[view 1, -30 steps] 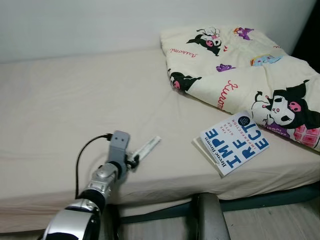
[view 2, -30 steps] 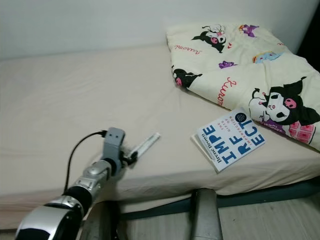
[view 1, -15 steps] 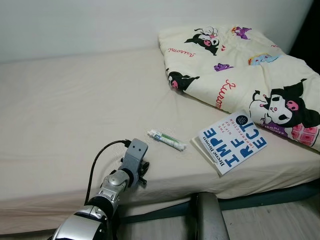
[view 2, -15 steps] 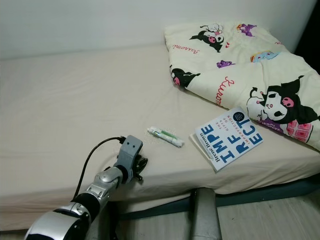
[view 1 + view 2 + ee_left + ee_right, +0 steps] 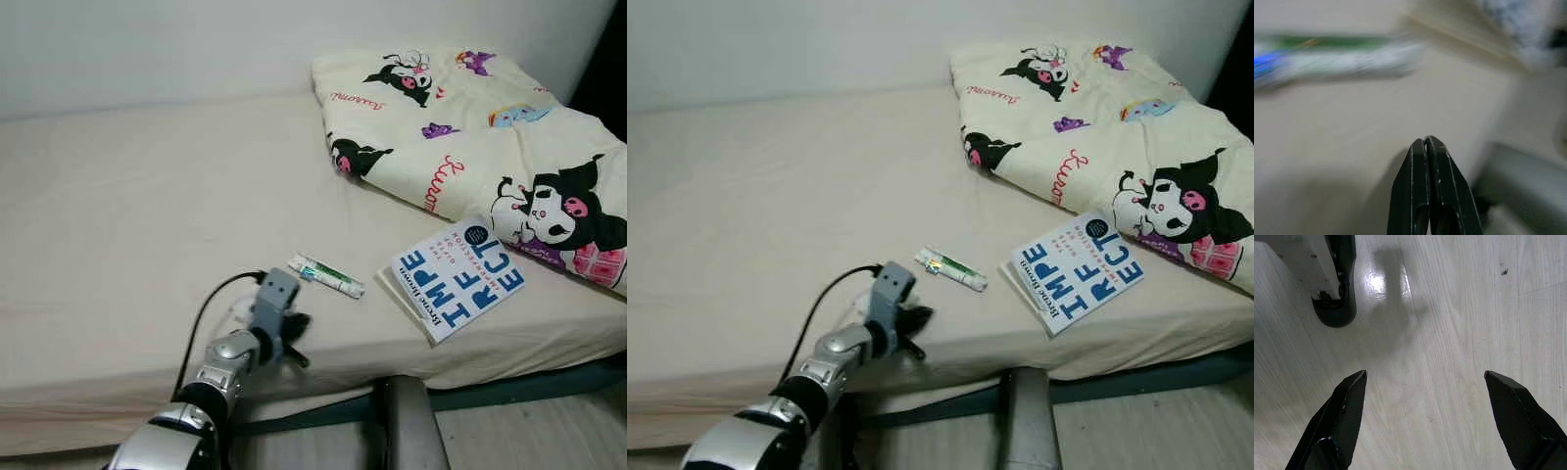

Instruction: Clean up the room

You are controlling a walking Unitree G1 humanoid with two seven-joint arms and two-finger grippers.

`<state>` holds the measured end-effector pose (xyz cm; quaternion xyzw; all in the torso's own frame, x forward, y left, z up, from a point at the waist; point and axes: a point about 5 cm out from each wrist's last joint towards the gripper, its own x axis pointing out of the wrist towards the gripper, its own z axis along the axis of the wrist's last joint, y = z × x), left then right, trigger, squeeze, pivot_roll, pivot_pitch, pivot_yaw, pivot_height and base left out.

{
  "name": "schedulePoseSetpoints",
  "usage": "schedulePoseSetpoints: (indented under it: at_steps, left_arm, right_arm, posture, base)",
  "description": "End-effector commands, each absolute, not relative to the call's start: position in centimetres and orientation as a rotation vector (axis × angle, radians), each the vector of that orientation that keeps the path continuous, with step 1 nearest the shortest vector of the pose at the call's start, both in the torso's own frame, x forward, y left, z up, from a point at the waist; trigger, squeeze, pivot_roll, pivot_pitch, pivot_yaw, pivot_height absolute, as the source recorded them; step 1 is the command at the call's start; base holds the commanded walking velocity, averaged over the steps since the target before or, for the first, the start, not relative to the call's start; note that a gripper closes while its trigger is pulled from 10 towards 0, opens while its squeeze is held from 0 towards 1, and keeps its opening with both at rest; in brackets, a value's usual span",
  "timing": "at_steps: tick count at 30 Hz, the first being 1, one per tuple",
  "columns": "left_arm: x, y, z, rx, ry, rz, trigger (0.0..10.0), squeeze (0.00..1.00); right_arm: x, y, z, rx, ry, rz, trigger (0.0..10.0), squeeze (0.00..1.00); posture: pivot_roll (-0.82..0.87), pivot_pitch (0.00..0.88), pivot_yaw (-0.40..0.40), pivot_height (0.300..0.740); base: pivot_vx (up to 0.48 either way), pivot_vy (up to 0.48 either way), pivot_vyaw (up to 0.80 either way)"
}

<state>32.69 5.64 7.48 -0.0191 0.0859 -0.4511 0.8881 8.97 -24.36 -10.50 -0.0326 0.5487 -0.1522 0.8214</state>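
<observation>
The left gripper [image 5: 294,345], fingers pressed together and empty, hovers near the bed's [image 5: 118,245] front edge; a careless sweep could probably knock the tube [image 5: 326,275] off.

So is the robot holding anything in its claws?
No. The left claw is shut on nothing, near the tube lying on the bed. The right claw hangs open.

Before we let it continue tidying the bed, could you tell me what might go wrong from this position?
1. The left gripper is shut and empty beside the small white-and-green tube, so reaching as it is may just shove the tube along the beige mattress.
2. The white paperback with blue lettering lies near the mattress edge; a careless sweep might knock it to the floor.
</observation>
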Motion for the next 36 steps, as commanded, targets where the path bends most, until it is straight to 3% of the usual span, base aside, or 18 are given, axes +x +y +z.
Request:
schedulePoseSetpoints:
  at_steps: [1,7,10,11,12,13,14,16,19,24,28,29,35,36]
  left_arm:
    - [32.3,5.7,7.5,-0.070,0.177,-1.010,0.0,0.00]
    - [30.9,6.1,11.6,-0.252,0.060,-1.268,0.0,0.00]
    - [31.1,6.4,12.5,-0.271,0.020,-1.260,0.0,0.00]
    - [32.1,6.8,13.4,-0.261,-0.018,-1.164,9.7,0.00]
    - [33.3,7.3,13.9,-0.231,-0.052,-1.047,10.0,0.00]
    - [33.3,7.3,13.9,-0.231,-0.052,-1.047,10.0,0.00]
    - [35.1,8.6,14.2,-0.192,-0.060,-0.847,10.0,1.00]
    - [36.8,10.9,14.1,-0.058,-0.056,-0.594,10.0,1.00]
    - [36.9,12.5,13.8,0.092,-0.052,-0.509,10.0,1.00]
    - [36.0,14.0,12.9,0.300,0.000,-0.555,10.0,1.00]
    - [35.3,15.1,12.8,0.296,0.046,-0.638,10.0,1.00]
    - [35.1,16.7,12.9,0.293,0.093,-0.674,10.0,1.00]
    - [35.1,18.5,11.7,0.336,0.154,-0.612,10.0,1.00]
    - [35.1,18.5,11.0,0.334,0.170,-0.585,10.0,0.00]
  right_arm:
    - [8.3,-24.0,-10.8,-0.051,1.196,-0.325,10.0,0.00]
    - [8.8,-23.8,-10.7,-0.050,1.196,-0.316,10.0,0.00]
    - [8.9,-23.8,-10.7,-0.050,1.196,-0.315,10.0,0.00]
    - [8.9,-23.8,-10.7,-0.051,1.197,-0.313,10.0,0.00]
    - [9.0,-23.8,-10.7,-0.052,1.197,-0.311,10.0,0.00]
    - [9.0,-23.8,-10.7,-0.052,1.197,-0.311,10.0,0.00]
    - [9.0,-23.8,-10.7,-0.052,1.197,-0.310,10.0,0.00]
    - [9.1,-23.8,-10.7,-0.053,1.197,-0.308,10.0,0.00]
    - [9.1,-23.8,-10.7,-0.054,1.197,-0.307,10.0,0.00]
    - [9.2,-23.9,-10.7,-0.053,1.198,-0.308,10.0,0.00]
    - [9.1,-24.1,-10.6,-0.053,1.199,-0.313,10.0,0.00]
    - [8.8,-24.6,-10.6,-0.058,1.205,-0.326,10.0,0.00]
    - [8.4,-25.6,-10.4,-0.063,1.211,-0.361,10.0,0.00]
    - [8.3,-25.9,-10.3,-0.062,1.209,-0.374,10.0,0.00]
  posture:
    - [-0.06,0.226,0.058,0.506]
    - [-0.05,0.208,0.054,0.506]
    - [-0.05,0.203,0.052,0.506]
    - [-0.05,0.199,0.050,0.506]
    - [-0.05,0.199,0.050,0.506]
    - [-0.05,0.199,0.050,0.506]
    - [-0.05,0.195,0.049,0.506]
    - [-0.05,0.189,0.049,0.506]
    - [-0.05,0.186,0.049,0.506]
    - [-0.05,0.187,0.050,0.506]
    - [-0.05,0.186,0.046,0.506]
    - [-0.04,0.186,0.042,0.506]
    - [-0.04,0.181,0.041,0.506]
    - [-0.04,0.181,0.043,0.506]
  base:
    - [0.000,0.000,0.00]
    - [0.000,0.000,0.00]
    - [0.000,0.000,0.00]
    - [0.000,0.000,0.00]
    - [0.000,0.000,0.00]
    - [0.000,0.000,0.00]
    - [0.000,0.000,0.00]
    - [0.000,0.000,0.00]
    - [0.000,0.000,0.00]
    - [0.000,0.000,0.00]
    - [0.000,0.000,0.00]
    - [0.000,0.000,0.00]
    - [0.000,0.000,0.00]
    - [0.000,0.000,0.00]
